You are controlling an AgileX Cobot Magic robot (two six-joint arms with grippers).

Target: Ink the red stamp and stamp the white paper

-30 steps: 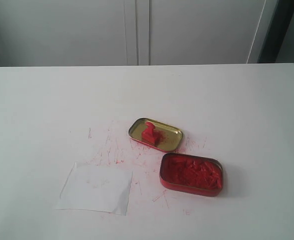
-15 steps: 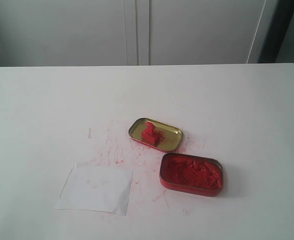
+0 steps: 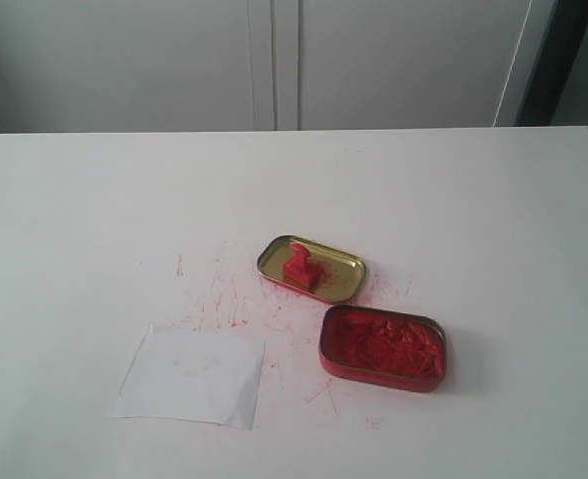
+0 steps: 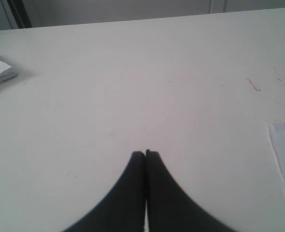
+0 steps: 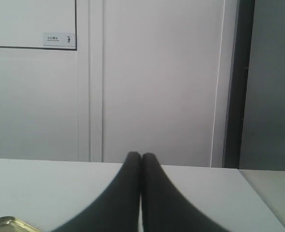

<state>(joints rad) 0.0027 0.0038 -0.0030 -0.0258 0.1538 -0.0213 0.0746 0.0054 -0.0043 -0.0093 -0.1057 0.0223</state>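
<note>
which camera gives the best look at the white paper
The exterior view: the white paper lies whole and flat on the table, left of the red ink tin. The left wrist view catches only one edge of the white paper, cut off by the frame border. The right wrist view does not show it.

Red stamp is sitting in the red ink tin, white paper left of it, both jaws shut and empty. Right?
Not quite. The exterior view shows the red stamp standing in the gold lid, not the red ink tin beside it. The white paper lies left, and both jaws are shut and empty.
</note>
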